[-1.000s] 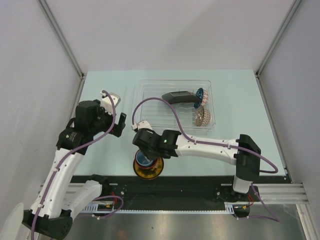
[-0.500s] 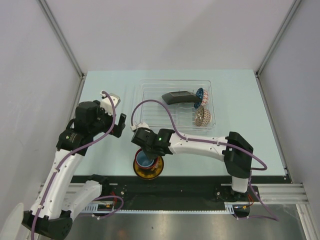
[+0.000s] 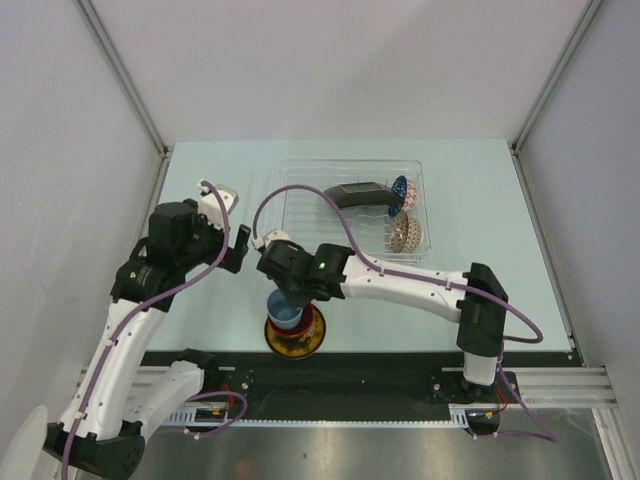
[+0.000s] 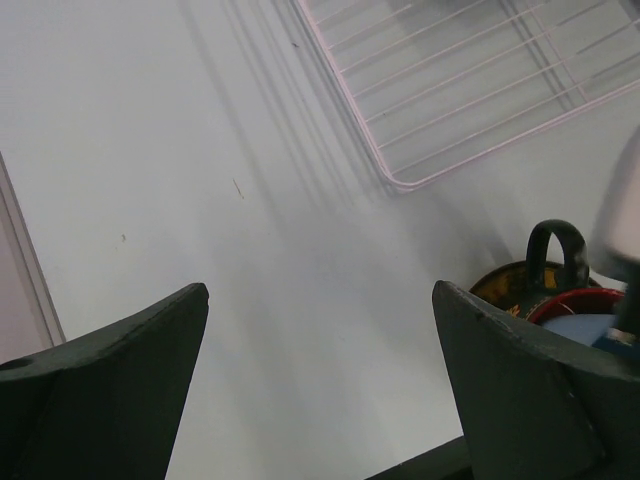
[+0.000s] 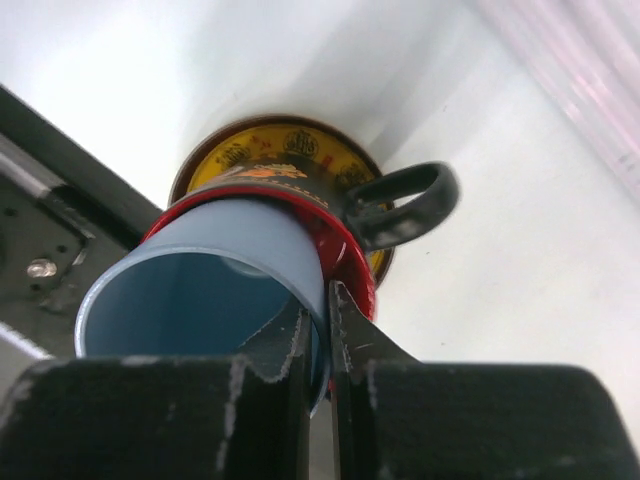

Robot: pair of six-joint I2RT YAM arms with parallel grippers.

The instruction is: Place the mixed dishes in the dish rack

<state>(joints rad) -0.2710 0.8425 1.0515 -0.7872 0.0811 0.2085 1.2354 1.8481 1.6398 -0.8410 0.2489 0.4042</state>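
Light-blue cup [image 5: 235,245] wall is pinched between the right gripper's [image 5: 318,330] closed fingers, one inside the rim and one outside. Over the last second it has risen partway out of the black mug [image 5: 405,200], which sits on the saucer [image 5: 262,150] just off the dish rack's [image 3: 310,215] near-left corner, so unstacking has begun. The cup's mouth faces up, its axis near upright and slightly tilted. The left gripper [image 4: 318,300] hangs spread and empty beside the rack's left wall.

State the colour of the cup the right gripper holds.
The cup is plain light blue; clearest in right wrist view.
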